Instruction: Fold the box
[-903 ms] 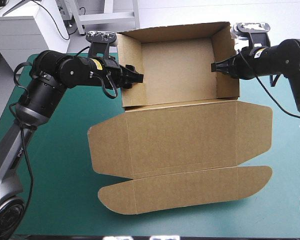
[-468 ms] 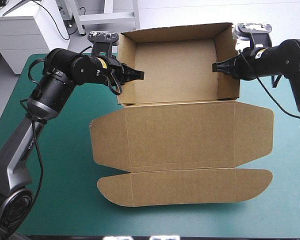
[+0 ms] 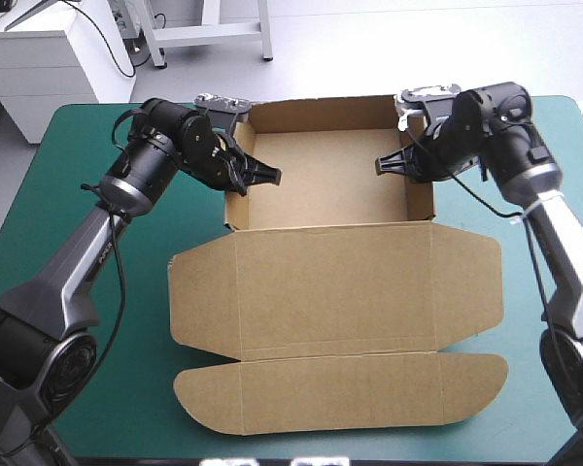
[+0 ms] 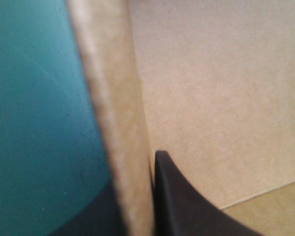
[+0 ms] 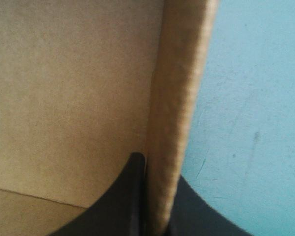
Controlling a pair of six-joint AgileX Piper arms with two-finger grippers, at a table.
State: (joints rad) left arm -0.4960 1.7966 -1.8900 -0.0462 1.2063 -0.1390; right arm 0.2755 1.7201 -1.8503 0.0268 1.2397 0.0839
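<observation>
The brown box (image 3: 325,180) is held in the air as an open tray over the far middle of the table. Its lid (image 3: 330,291) extends flat toward the front, with a rounded flap (image 3: 340,388) at the end. My left gripper (image 3: 262,175) is shut on the tray's left wall (image 4: 115,123), one black finger (image 4: 172,196) inside the tray and one outside. My right gripper (image 3: 384,165) is shut on the right wall (image 5: 179,98), with a finger (image 5: 130,191) inside against the board. Both wrist views show the wall pinched edge-on between the fingers.
The teal-green cover (image 3: 97,146) shows bare to the left of the box and also on the right (image 3: 554,136). The lid's rounded flap reaches close to the table's front edge.
My left gripper has shut on the left wall, having stood open around it earlier. The whole box has come down lower, and both arms have swung with it.
</observation>
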